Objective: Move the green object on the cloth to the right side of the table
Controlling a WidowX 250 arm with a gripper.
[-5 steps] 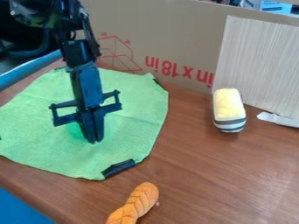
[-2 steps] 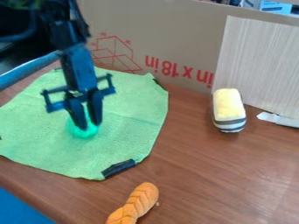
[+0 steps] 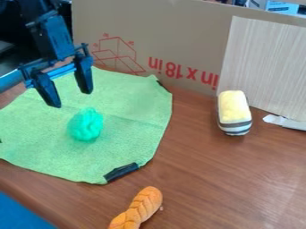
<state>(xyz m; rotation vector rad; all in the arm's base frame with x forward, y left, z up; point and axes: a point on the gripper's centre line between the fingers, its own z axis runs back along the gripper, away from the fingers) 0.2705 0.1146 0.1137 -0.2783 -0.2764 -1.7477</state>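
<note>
My gripper [image 3: 71, 99] hangs over the back left part of the cloth, its two fingers spread wide apart with nothing between them. The green object [image 3: 86, 125], a crumpled teal-green lump, lies on the light green cloth [image 3: 128, 134], in front of the gripper and slightly to its right, apart from it. The cloth covers the left side of the brown table [image 3: 209, 179].
A yellow plush piece with a striped base [image 3: 234, 112] stands at the right on the table. An orange braided toy [image 3: 138, 209] lies near the front edge. Behind rise a cardboard wall [image 3: 161, 36] and a pale wood-grain panel [image 3: 269, 62].
The gripper was low at the green object with its fingers close together; it has opened and moved up and back to the left. The green object is now uncovered on the cloth.
</note>
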